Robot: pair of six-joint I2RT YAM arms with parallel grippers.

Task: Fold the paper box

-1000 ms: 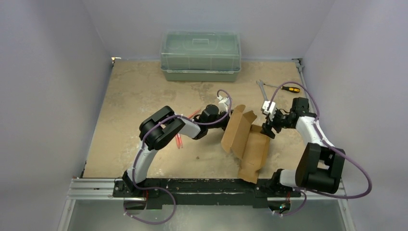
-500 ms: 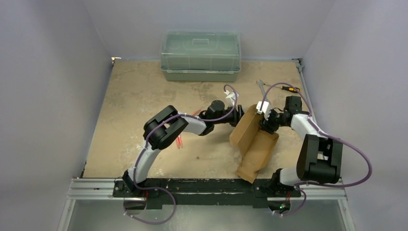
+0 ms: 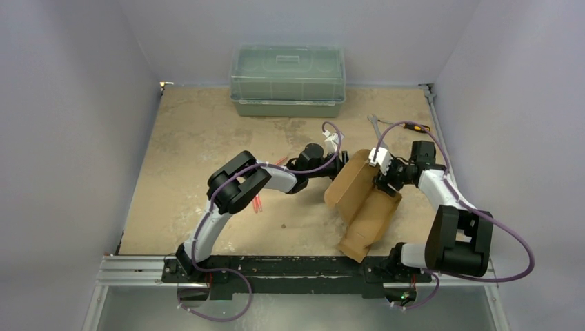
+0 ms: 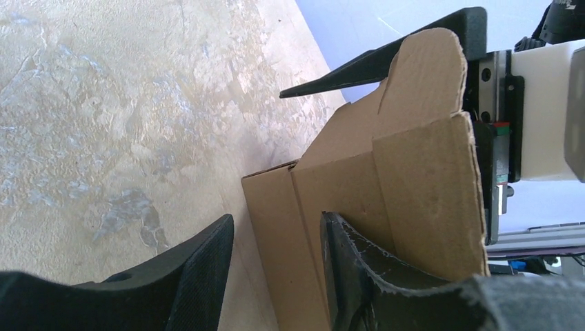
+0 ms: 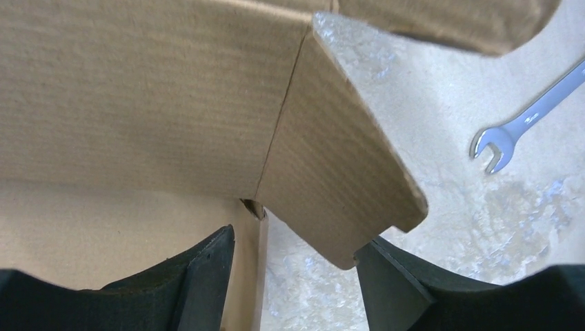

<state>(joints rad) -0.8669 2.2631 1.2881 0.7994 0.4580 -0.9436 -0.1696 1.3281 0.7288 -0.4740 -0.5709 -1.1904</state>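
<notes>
- On my left gripper [image 4: 276, 221] the jaws stand apart, astride an edge of the plain brown cardboard paper box [image 3: 362, 200]. One finger [image 4: 359, 276] lies against a panel and the other is clear of it.
- On my right gripper [image 5: 295, 240] the jaws are released around a rounded flap. I cannot tell whether it touches.
- The box stands half-folded on the mottled beige worktop [image 3: 200, 138] between my arms, hiding my fingertips from above.
- A silver spanner [image 5: 514, 134] is cut off at the frame edge.
</notes>
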